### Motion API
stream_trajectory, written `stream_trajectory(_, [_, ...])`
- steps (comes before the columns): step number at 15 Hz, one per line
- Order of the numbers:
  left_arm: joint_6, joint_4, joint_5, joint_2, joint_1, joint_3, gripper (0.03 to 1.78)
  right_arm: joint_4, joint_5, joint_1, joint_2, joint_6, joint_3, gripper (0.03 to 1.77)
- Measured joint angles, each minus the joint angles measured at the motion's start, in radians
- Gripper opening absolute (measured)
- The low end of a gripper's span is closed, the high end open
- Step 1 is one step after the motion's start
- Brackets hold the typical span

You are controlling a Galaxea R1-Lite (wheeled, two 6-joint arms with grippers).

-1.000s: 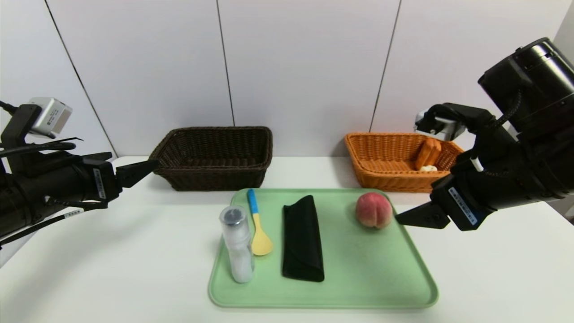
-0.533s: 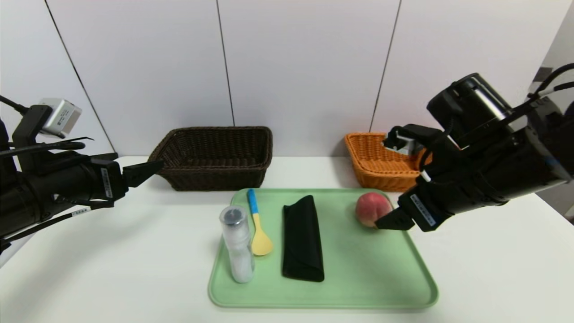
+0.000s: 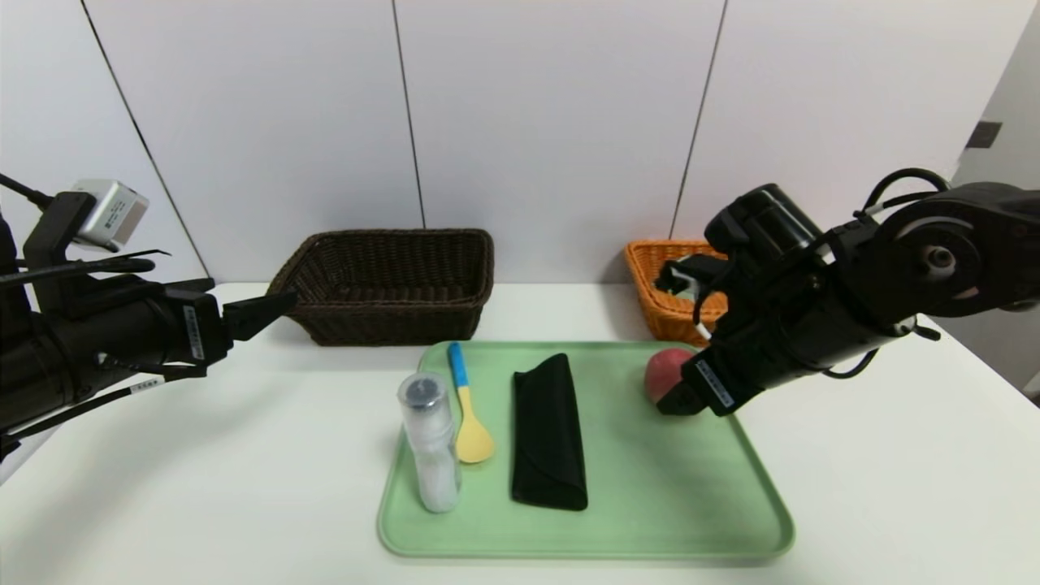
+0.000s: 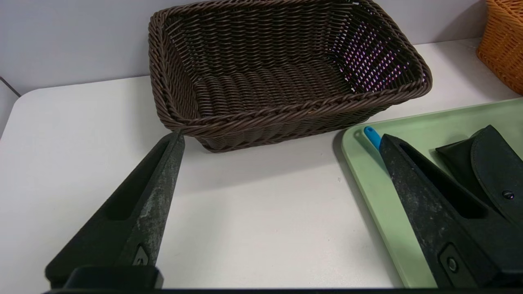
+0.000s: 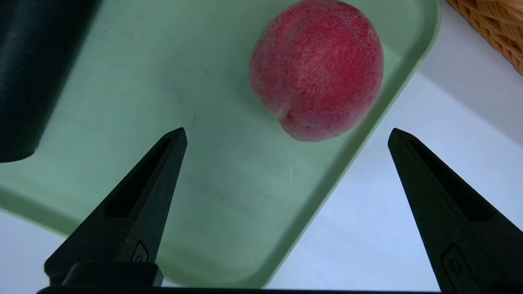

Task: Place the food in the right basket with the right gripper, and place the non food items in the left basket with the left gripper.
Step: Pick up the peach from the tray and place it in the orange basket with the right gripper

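Note:
A red peach (image 3: 662,370) (image 5: 316,69) lies at the far right of the green tray (image 3: 666,487). My right gripper (image 3: 674,402) (image 5: 287,130) hovers open just short of the peach, its fingers wide apart and touching nothing. On the tray also lie a black pouch (image 3: 548,431), a yellow spoon with a blue handle (image 3: 471,439) and an upright clear bottle (image 3: 431,447). My left gripper (image 3: 252,301) (image 4: 282,135) is open above the table, in front of the dark brown basket (image 3: 390,236) (image 4: 286,110). The orange basket (image 3: 662,284) is largely hidden behind my right arm.
The tray (image 4: 367,163) sits mid-table in front of both baskets, which stand against the back wall. Bare white tabletop (image 3: 203,487) lies to the tray's left and right. In the right wrist view the pouch (image 5: 28,61) lies beside the peach across bare tray.
My right arm has swung left and down towards the peach, now covering most of the orange basket. My left arm has barely shifted.

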Motion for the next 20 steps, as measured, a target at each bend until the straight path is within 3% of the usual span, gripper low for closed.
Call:
stream_trajectory(8, [0.001,0.0,0.0,-0.003,0.0,0.002,1.69,-0.068,-0.013,-0.04,0.104,-0.005,-0.046,1.7])
stream_trajectory(20, [0.0,0.0,0.0,-0.002,0.0,0.003,1.69,-0.072,-0.011,-0.042,0.177,0.001,-0.069,1.7])
